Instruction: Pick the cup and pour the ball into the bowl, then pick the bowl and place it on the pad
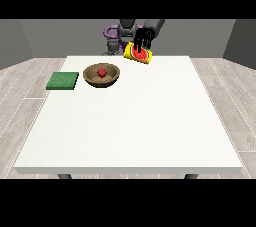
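A yellow cup (137, 56) with a red label lies tipped, the label facing the camera, above the table's far edge. The hand at the view's right (143, 38) has its black fingers curled over the cup from above. A brown bowl (93, 77) stands left of the cup with a red ball (102, 73) inside it. A green pad (63, 80) lies flat at the table's left edge, left of the bowl. The other hand is not in sight.
The white table (135, 126) stretches towards the camera in front of the bowl and cup. The robot's torso (120, 33) stands behind the far edge.
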